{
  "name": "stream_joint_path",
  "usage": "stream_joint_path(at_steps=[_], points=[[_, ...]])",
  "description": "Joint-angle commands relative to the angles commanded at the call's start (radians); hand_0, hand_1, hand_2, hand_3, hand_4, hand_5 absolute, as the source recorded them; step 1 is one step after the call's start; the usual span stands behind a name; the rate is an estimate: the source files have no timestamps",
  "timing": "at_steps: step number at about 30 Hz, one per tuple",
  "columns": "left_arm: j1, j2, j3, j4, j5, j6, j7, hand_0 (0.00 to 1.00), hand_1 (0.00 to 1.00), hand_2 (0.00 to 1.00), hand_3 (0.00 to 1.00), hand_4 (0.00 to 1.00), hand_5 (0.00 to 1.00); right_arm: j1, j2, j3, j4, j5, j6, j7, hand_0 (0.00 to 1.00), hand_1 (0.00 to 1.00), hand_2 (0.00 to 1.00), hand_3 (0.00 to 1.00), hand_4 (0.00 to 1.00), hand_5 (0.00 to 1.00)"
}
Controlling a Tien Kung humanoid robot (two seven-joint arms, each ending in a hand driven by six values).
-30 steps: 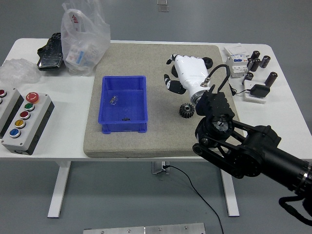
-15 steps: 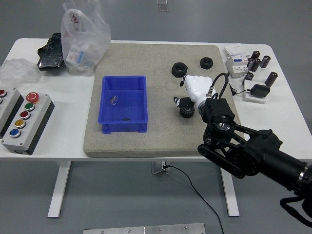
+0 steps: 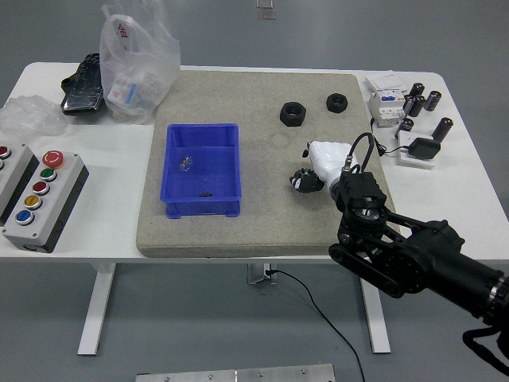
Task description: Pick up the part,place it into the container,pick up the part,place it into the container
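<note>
So the part here is a small black gear (image 3: pixel 302 182), toothed all around the rim, looks like dark metal, sitting a bit right of center in the frame on the grey felt mat (image 3: pixel 254 231). The right hand (image 3: pixel 324 161), white shell with black fingertips, is right on top of it with the fingers curled down around the gear, so it looks like it's got a grip on it, though the gear seems to be touching or barely off the mat, can't really tell which. The black right arm (image 3: pixel 413 259) comes in from the lower right corner. The container is a blue plastic bin (image 3: pixel 203 169) left of center on the same mat, open top, with a couple of tiny bits lying on its floor that are too small to make out. Toward the upper middle right of the mat there are two black hex nuts (image 3: pixel 293 114), well apart from the gear. Far left edge has a grey button box (image 3: pixel 41 199) with red, green, yellow and blue buttons. Upper left there's a clear plastic bag (image 3: pixel 135 60) with some red print on it, but it's too small to read. Upper right of the table has a bunch of dark cylinders (image 3: pixel 419 102) and a white electrical module (image 3: pixel 386 106), labels not legible either.
</note>
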Motion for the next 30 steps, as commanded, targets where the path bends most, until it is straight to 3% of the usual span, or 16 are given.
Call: stream_joint_path(at_steps=[30], points=[[-0.001,0.000,0.000,0.000,0.001,-0.001,-0.001,0.743,0.645,0.606,0.714,0.738,0.532,-0.004,0.012,-0.060,-0.038,0.105,-0.069,0.000,0.312,0.607,0.729,0.749,0.818,0.512]])
